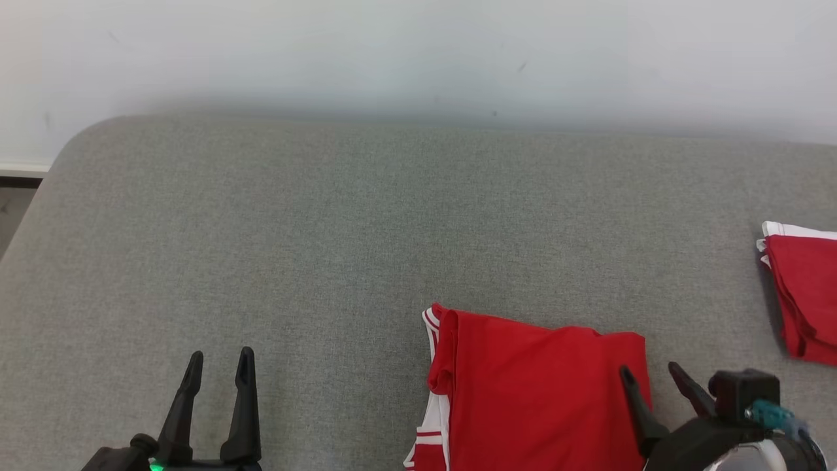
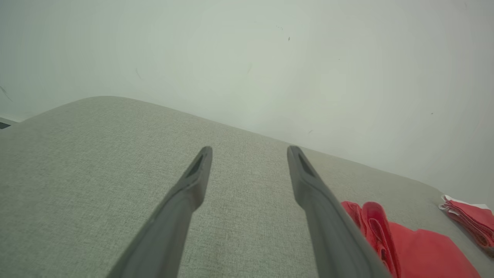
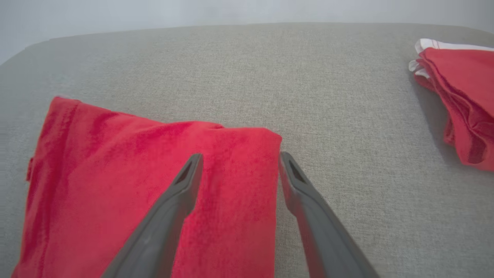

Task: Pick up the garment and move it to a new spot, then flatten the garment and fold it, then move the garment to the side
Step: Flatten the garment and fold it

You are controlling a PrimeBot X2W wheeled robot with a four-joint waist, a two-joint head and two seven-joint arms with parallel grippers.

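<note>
The folded red garment (image 1: 536,392) lies on a grey upholstered surface (image 1: 366,229) at about 5 o'clock in the head view, with white trim showing along its 9 o'clock edge. The right fingers (image 1: 639,402) are spread apart and straddle the garment's 3 o'clock edge near its far corner. In the right wrist view one of these fingers (image 3: 170,216) is over the red cloth (image 3: 115,173) and the other is just off it over the grey fabric; whether either tip touches cannot be told. The left fingers (image 1: 243,405), also spread apart, stand at 7 o'clock over bare upholstery, well apart from the garment. The bottom of the head view cuts off the garment's near part, and the right arm's dark housing covers its near right corner. In the left wrist view a left finger (image 2: 320,208) hides part of the garment (image 2: 424,251). A second folded red stack (image 1: 807,294) at 3 o'clock is cut by the frame edge.
</note>
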